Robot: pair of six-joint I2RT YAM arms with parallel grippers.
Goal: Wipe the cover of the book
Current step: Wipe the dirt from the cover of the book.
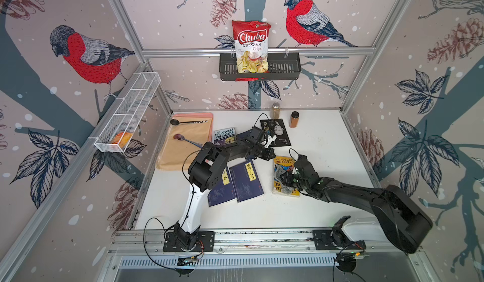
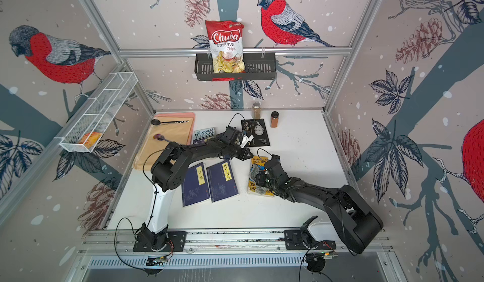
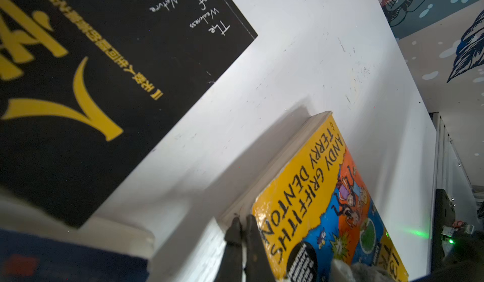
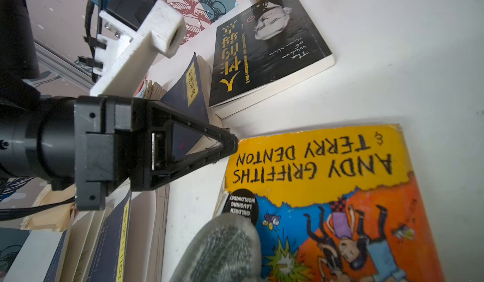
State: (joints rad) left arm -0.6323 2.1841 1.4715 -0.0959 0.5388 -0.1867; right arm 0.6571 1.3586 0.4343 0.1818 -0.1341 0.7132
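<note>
Soft even light, blurred wrist-view foregrounds

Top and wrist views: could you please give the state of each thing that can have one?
Andy Griffiths book: closed, face up.
Grey cloth: bunched on that book's cover.
Left gripper: jaws shut, at the book's corner.
Right gripper: jaws shut on the grey cloth.
Spice jars: upright, capped.
Chuba chips bag: upright in basket.

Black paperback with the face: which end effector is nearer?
Left. The left end effector, shut, is at the yellow book's far corner, just short of the black paperback. The right end effector holds a grey cloth on that book, farther off.
</note>
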